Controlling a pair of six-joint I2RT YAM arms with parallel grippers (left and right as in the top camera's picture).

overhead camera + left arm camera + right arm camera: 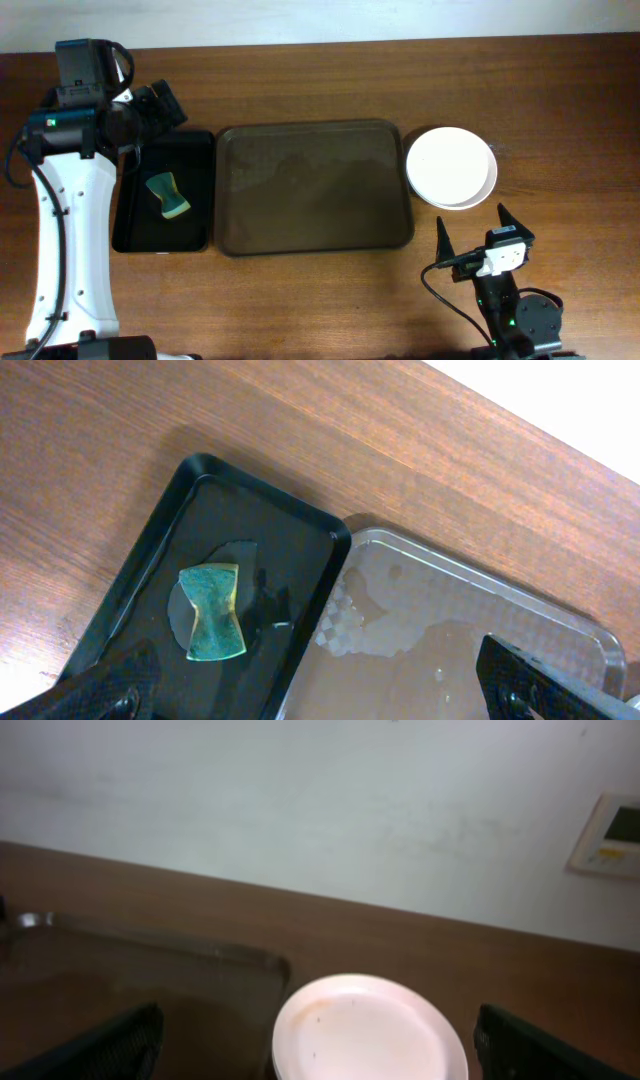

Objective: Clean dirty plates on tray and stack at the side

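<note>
A stack of plates (452,166) stands on the table right of the brown tray (314,187), a white plate on top. It shows in the right wrist view (368,1031) with a few small dark specks. The tray holds no plates; it shows wet in the left wrist view (450,650) and in the right wrist view (150,975). My left gripper (320,695) is open, high above the border between the black tray and the brown tray. My right gripper (482,232) is open and empty, in front of the plate stack.
A smaller black tray (135,215) lies left of the brown tray and holds a green-and-yellow sponge (168,195), seen in the left wrist view (212,612) beside a small puddle. The right arm's base (520,315) is at the front edge.
</note>
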